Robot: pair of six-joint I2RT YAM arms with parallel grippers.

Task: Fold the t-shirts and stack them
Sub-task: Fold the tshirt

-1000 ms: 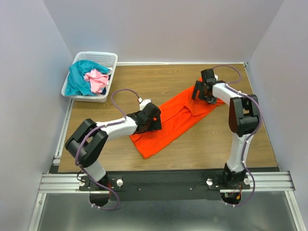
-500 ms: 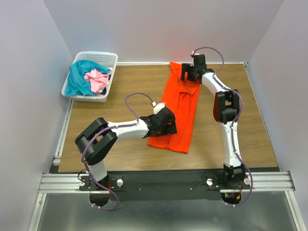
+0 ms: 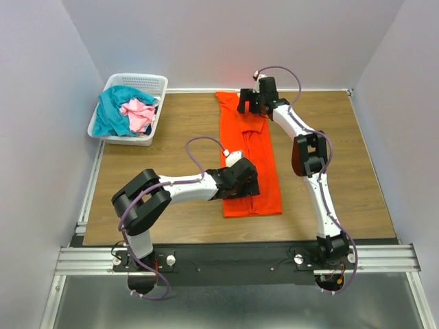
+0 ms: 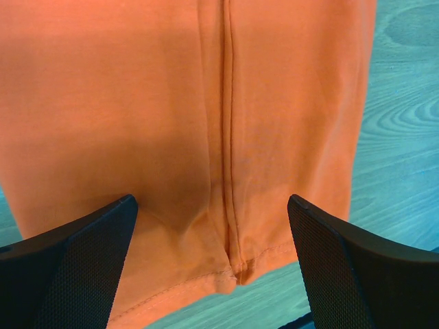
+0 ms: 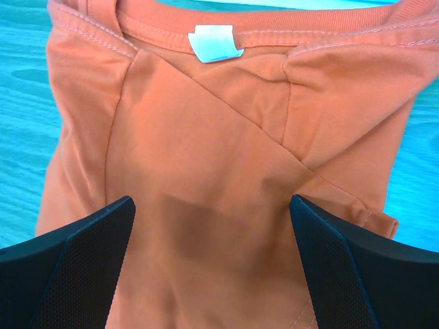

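Three cloth shirts, two grippers and one basket make up our count for this desk.

1. The bright orange cloth t-shirt (image 3: 259, 161) lies flat on the brown wood-grain desk (image 3: 158, 147), a little right of the middle. It is folded lengthwise into a long narrow strip that runs from the far edge toward the near edge, and its hem end stops short of the near edge. At the far end we note the ribbed orange collar (image 5: 295, 33) with a small white label (image 5: 215, 42) sewn inside it, and below it cloth folded in from both sides. At the hem end we see two folded edges meeting in a line down the middle of the strip.

2. The left gripper (image 3: 241, 182) is black with two fingers and sits over the near end of the strip. Its jaws stand wide apart. The orange cloth is spread under and between the textured black fingers (image 4: 68, 267), and nothing is clamped. We cannot tell whether the tips press on the cloth.

3. The right gripper (image 3: 250, 103) is of the same make and sits over the collar end at the far edge. Its jaws are likewise wide apart, with both black fingers over the folded cloth. We see no cloth pinched.

4. The white slatted plastic basket (image 3: 156, 83) stands at the far left corner, well apart from the orange strip. It holds a crumpled teal cloth shirt (image 3: 110, 115), and a crumpled pink cloth shirt (image 3: 139, 114) is bunched on top of it toward the right.
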